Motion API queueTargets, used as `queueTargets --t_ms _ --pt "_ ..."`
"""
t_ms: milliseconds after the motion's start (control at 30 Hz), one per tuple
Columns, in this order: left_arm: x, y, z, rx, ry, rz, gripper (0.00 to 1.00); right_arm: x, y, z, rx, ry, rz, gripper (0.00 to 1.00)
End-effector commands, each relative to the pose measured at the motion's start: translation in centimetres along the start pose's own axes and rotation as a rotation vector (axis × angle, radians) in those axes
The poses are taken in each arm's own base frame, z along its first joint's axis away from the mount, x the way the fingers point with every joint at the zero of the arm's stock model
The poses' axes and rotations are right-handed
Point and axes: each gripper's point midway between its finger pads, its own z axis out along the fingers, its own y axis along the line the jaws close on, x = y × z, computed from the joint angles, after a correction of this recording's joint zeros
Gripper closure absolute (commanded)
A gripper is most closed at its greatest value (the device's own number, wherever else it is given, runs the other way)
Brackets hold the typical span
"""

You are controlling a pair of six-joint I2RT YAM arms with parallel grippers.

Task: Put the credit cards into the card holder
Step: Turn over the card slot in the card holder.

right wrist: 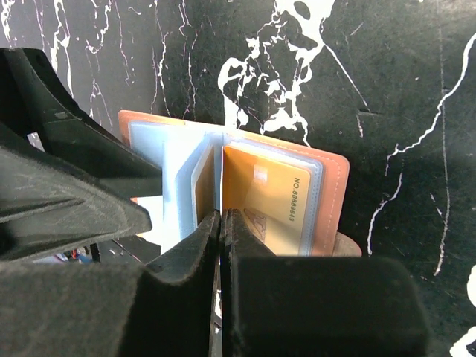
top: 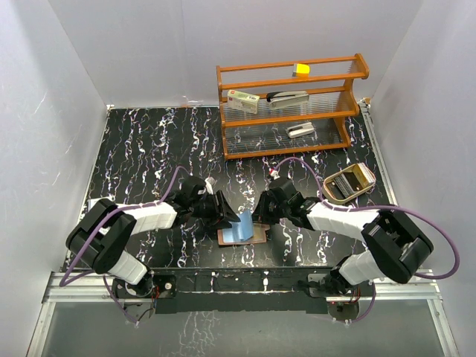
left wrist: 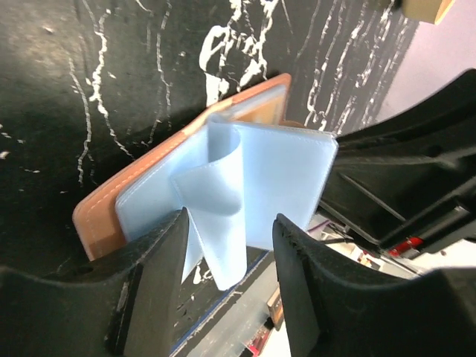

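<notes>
Card holder [top: 258, 236]: is lying open on the tabletop [top: 149, 149], just inside the near edge and about midway along it, with the reddish-brown cover facing down.
Sleeve leaves [left wrist: 286, 175]: light blue and clear, they are fanning up from the spine of the card holder.
Curled leaf [left wrist: 223, 186]: is bending over on itself above the open panel.
Orange card [right wrist: 268, 197]: is sitting in the pocket of one panel, with a printed number showing on its face. A second orange face is showing just across the spine, behind an upright leaf.
Left gripper [left wrist: 230, 223]: is reaching in from the left. Its fingers are standing apart on either side of the curled leaf. Whether a pad is pressing on the leaf cannot be told.
Right gripper [right wrist: 222, 223]: is reaching in from the right. Its fingers are pressed together, tips at the foot of the upright leaf. Whether that leaf is nipped between them cannot be told.
Gripper spacing: the two are facing each other, near, over the card holder.
Wooden rack [top: 290, 108]: is standing toward the far right corner.
Tan tray [top: 349, 182]: is resting near the right edge, nearer than the wooden rack.
</notes>
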Motion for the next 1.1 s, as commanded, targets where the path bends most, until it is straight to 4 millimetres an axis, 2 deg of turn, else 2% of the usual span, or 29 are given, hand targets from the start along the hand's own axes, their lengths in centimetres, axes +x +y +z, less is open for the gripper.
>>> queueTargets --t_ms 0,267,467,567,900,1067 --pt "-0.4 0.7 -0.2 -0.081 -0.011 0.033 0.54 -1.3 1.0 -1.0 -0.011 -0.055 -0.038 1.0" --pt "-1.0 1.9 -1.1 -0.19 -0.04 0.064 0.54 -3.5 0.2 -3.4 0.115 -0.127 -0.119 1.0" --pt "-0.9 1.7 -0.8 -0.179 -0.028 0.069 0.57 -5.4 2.3 -5.6 0.09 -0.189 -0.153 1.0" --pt "-0.9 1.5 -0.6 -0.165 -0.016 0.066 0.6 -5.6 3.1 -6.2 0.069 -0.192 -0.151 1.0" --pt "-1.3 1.4 -1.3 -0.196 -0.049 0.074 0.61 -6.5 6.2 -8.2 -0.023 -0.217 -0.147 1.0" --pt "-1.4 1.3 -1.3 -0.191 -0.049 0.072 0.61 -6.7 6.6 -8.8 -0.041 -0.226 -0.144 1.0"
